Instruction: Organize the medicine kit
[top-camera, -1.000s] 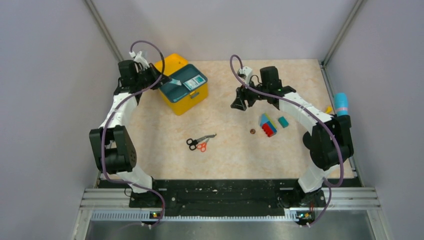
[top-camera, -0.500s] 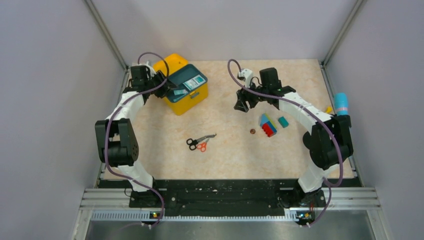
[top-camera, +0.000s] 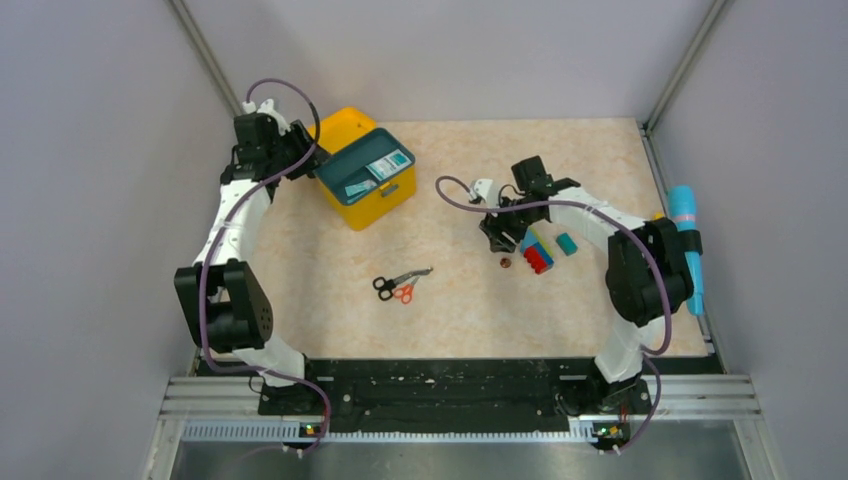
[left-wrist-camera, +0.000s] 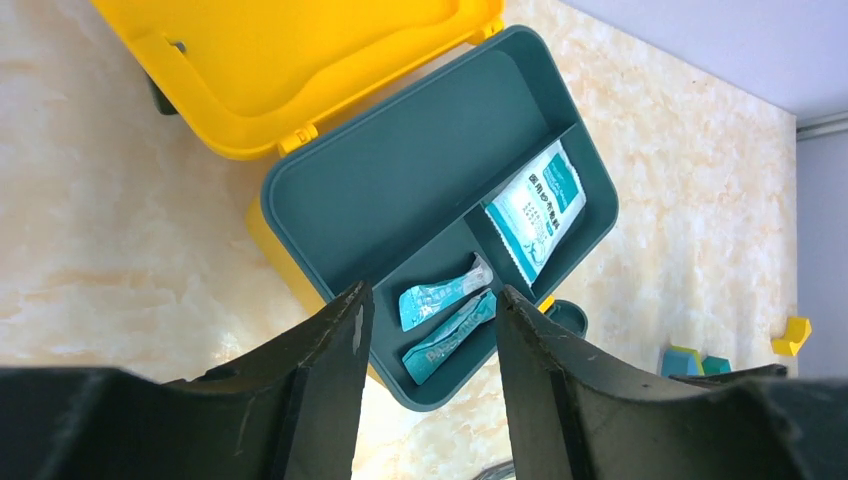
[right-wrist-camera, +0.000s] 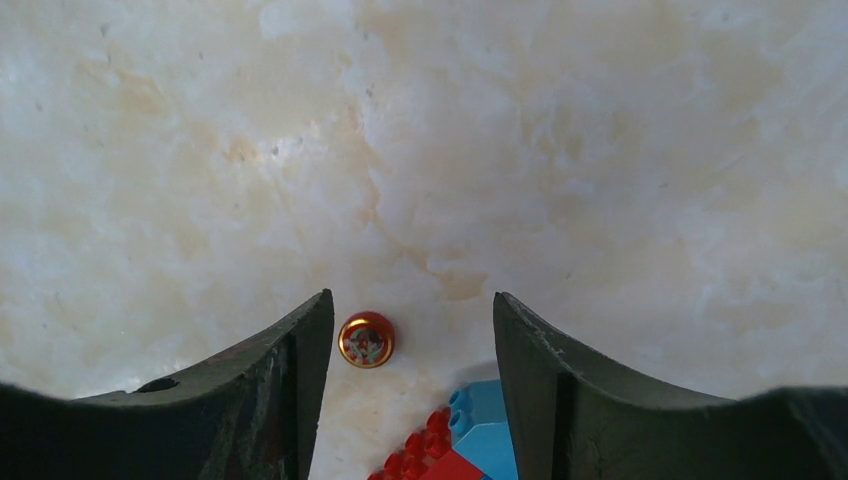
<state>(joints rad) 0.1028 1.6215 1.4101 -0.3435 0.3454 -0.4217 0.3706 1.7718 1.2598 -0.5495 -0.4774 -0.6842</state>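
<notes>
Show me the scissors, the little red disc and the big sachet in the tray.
scissors (top-camera: 404, 282), top view, near the pivot
round red disc (right-wrist-camera: 366, 340), right wrist view, its centre
large sachet (left-wrist-camera: 535, 208), left wrist view, printed face

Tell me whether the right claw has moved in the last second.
Yes. The right claw has shifted toward the near side, lowering towards the coloured blocks, which stayed put.

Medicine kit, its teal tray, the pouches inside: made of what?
Medicine kit: likely moulded hard plastic, smooth semi-gloss yellow, moulded hinges.
Teal tray: similar plastic, matte, rounded moulded dividers.
Pouches: probably plastic film or foil, printed, sealed edges.
</notes>
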